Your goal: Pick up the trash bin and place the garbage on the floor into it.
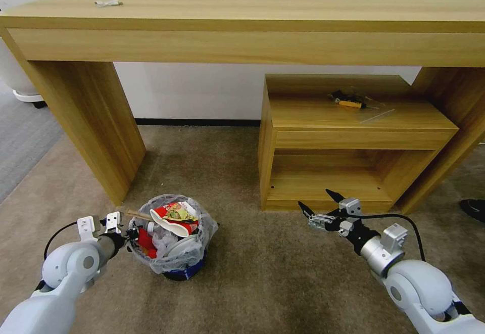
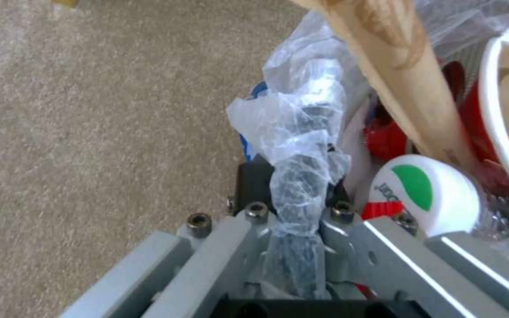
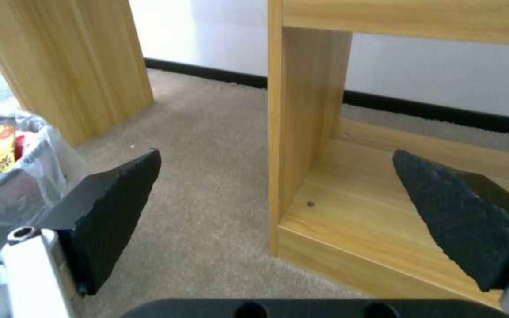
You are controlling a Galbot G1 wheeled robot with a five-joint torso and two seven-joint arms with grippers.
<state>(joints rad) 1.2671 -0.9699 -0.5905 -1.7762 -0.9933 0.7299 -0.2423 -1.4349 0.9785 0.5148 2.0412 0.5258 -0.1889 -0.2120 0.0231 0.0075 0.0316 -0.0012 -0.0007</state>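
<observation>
Your left gripper (image 2: 293,229) is clamped on the rim of the small round dark trash bin (image 1: 174,245) with blue base and crinkly translucent bag liner. The bin stands on the beige carpet (image 1: 242,172), filled with mixed garbage (image 1: 172,223). Your right gripper (image 1: 323,207) hovers spread and empty, well apart to the bin's right, so the left arm is nearer.

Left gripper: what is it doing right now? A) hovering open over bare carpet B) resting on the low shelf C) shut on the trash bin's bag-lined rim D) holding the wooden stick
C: the left gripper is clamped on the rim of the trash bin, with crinkled liner bag pinched between its fingers in the left wrist view.
</observation>
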